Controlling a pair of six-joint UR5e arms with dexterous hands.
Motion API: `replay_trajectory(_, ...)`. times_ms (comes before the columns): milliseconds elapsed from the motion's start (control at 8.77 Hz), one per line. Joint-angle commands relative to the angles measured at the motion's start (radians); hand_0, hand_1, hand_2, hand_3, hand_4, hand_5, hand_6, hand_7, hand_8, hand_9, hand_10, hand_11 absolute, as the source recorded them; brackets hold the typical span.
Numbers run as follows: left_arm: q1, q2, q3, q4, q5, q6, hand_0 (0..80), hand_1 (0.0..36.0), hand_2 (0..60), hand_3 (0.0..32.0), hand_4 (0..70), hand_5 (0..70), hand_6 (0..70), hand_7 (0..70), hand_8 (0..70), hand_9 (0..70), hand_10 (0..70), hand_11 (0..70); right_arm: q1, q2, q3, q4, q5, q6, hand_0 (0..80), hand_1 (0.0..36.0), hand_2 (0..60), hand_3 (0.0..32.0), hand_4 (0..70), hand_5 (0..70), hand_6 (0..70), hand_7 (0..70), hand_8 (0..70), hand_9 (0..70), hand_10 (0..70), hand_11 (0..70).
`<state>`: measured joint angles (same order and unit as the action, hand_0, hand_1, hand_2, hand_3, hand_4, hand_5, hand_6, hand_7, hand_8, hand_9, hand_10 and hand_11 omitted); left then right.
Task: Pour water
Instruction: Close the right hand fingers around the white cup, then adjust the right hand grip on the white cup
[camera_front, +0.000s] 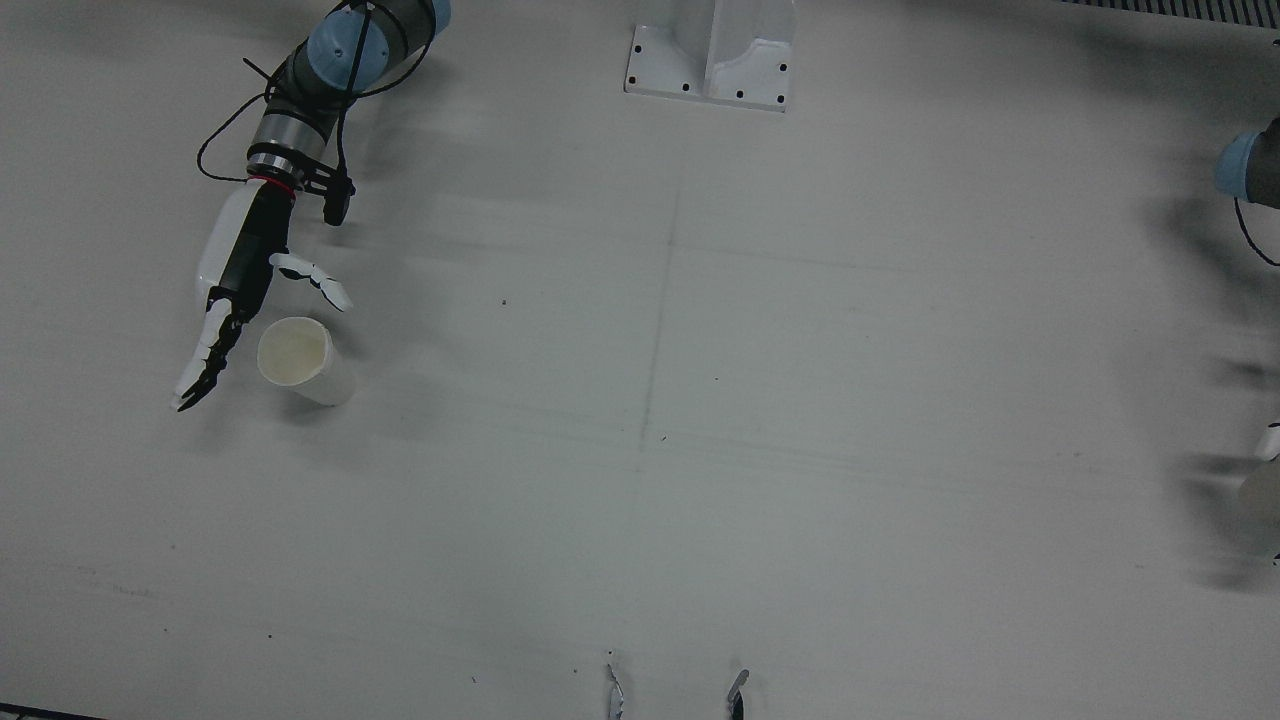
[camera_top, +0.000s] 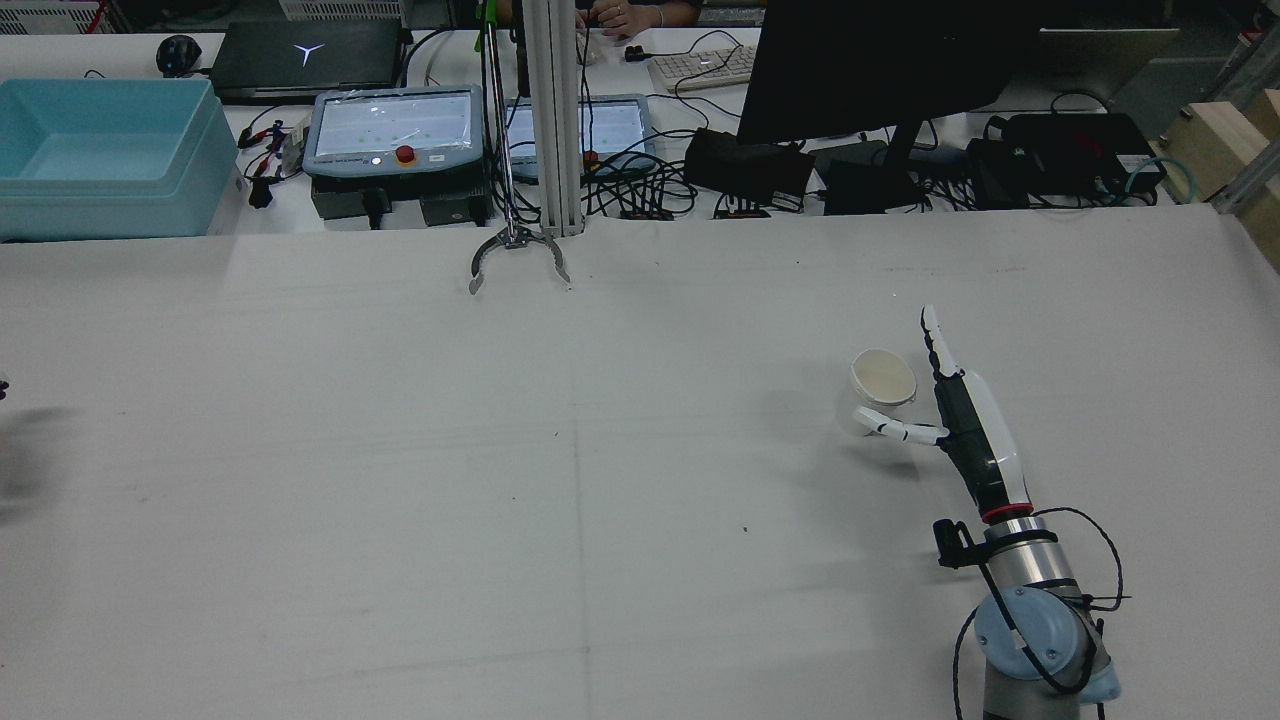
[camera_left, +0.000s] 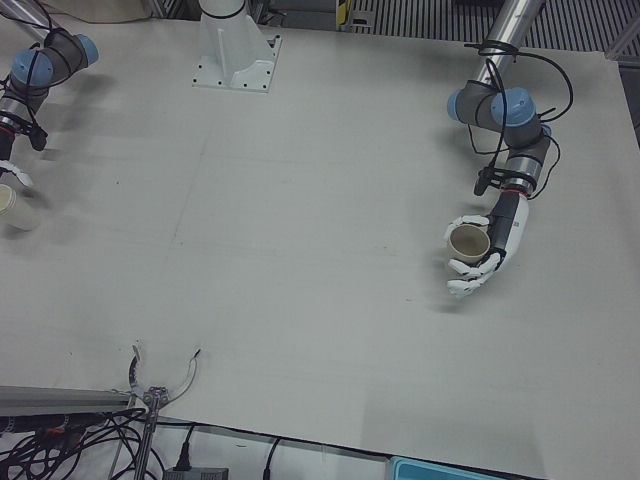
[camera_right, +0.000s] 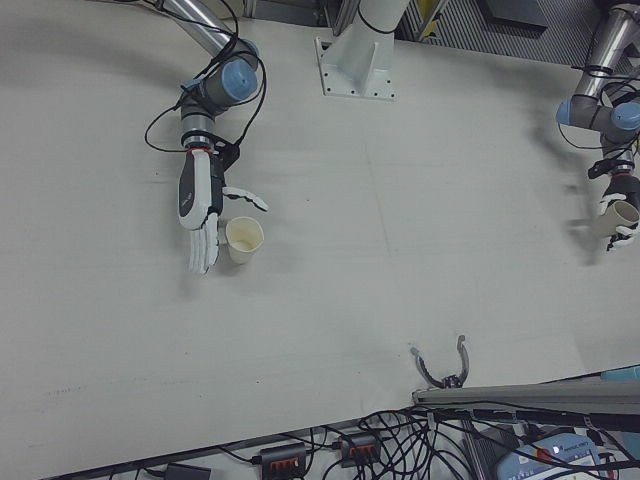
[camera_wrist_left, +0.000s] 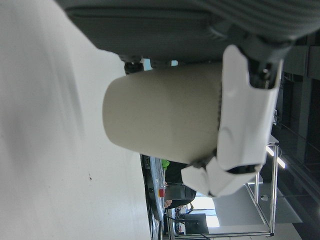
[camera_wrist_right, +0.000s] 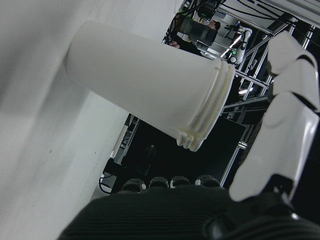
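In the right hand view, the white cup (camera_wrist_right: 145, 85) was closest to the camera. It stood upright on the table, just in front of the palm, with one white finger (camera_wrist_right: 280, 130) up past its rim. The fingers were spread and held nothing.

In the left hand view, the tan cup (camera_wrist_left: 165, 115) stood upright too, and a white finger (camera_wrist_left: 245, 105) was wrapped on its side.

In the front view, the right hand (camera_front: 235, 300) was held sideways and open above the table, near its left edge. The white cup sat between the long fingers and the thumb, but I could not tell if they touched.

In the rear view, the right hand reached toward the far edge, with the cup just on its left.

In the left-front view, the left hand (camera_left: 485, 250) curled closed around the tan cup near the right edge. The two cups were well apart, so that hand looked likely to carry its cup across.
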<state>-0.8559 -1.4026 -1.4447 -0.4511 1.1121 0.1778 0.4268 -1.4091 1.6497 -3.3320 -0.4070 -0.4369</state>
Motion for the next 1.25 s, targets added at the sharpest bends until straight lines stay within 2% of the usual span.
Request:
replay_trajectory(0,0.001,0.002,-0.003,-0.001,0.0,0.0,64.2,36.0,60.0,0.0,44.7,70.0,19.3,32.3,16.3,25.1,10.3,17.7,0.0,-0.024,0.007,0.015,-0.001,0.061,45.5,15.9,20.0,0.0,0.0,0.0,0.0,0.0,0.0,0.0,0.0,0.8)
replay_trajectory(228,0.0,0.002,-0.003,-0.001,0.0,0.0,64.3,36.0,60.0,0.0,44.6,70.0,19.3,32.3,16.3,25.1,10.2,17.7,-0.003,-0.024,-0.013,0.016,-0.001,0.058,44.4,15.1,20.0,0.0,0.0,0.0,0.0,0.0,0.0,0.0,0.0,1.4)
replay_trajectory(570,0.003,0.002,0.001,-0.003,0.0,0.0,64.3,36.0,60.0,0.0,44.3,70.0,19.2,32.1,16.2,25.0,10.2,17.6,-0.005,0.021,-0.089,0.016,-0.001,0.056,43.9,15.0,20.8,0.0,0.0,0.0,0.0,0.0,0.0,0.0,0.0,1.3)
replay_trajectory(1140,0.005,0.001,0.007,-0.006,0.0,0.003,64.5,36.0,60.0,0.0,43.8,70.0,19.1,31.8,16.3,25.1,10.4,17.9,-0.005,0.022,-0.097,0.008,0.002,0.047,44.4,15.0,20.5,0.0,0.0,0.0,0.0,0.0,0.0,0.2,0.3,2.0)
